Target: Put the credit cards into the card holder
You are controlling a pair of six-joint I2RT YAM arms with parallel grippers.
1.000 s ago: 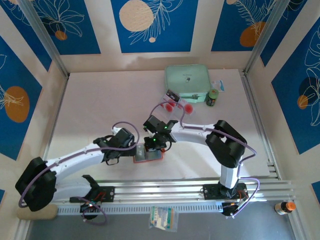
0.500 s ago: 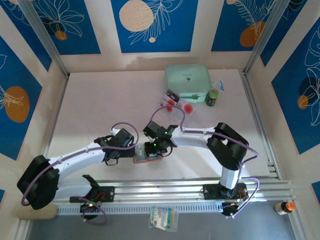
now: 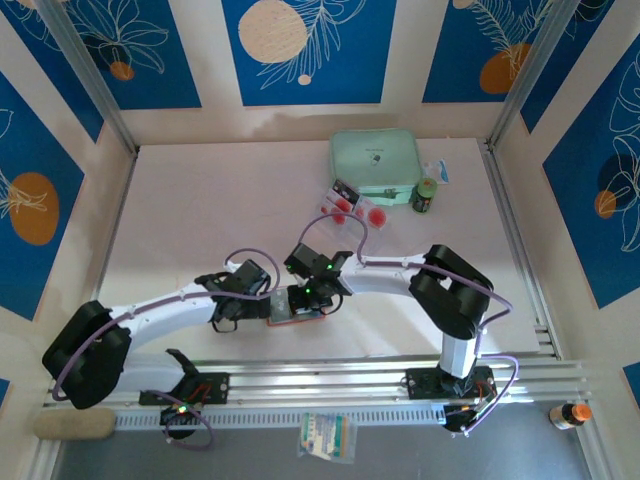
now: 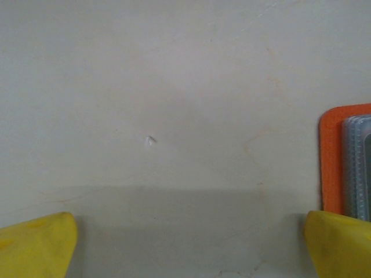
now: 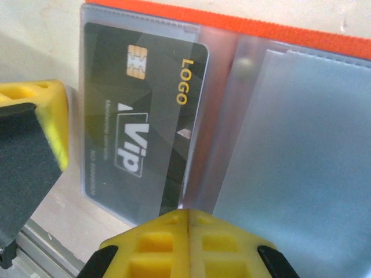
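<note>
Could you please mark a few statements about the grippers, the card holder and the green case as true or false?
1. The left gripper is wide open, holding nothing. True.
2. The right gripper is open. False: its fingers are shut together.
3. A dark card sits in a clear sleeve of the card holder. True.
4. The card holder is folded shut. False: it lies open.
5. The mint-green case lies beside the arm bases. False: it is at the far side of the table.

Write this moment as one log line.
orange folding card holder: open, flat | black chip card: in its clear sleeve | right fingers: shut, over holder | left fingers: open, beside holder
</note>
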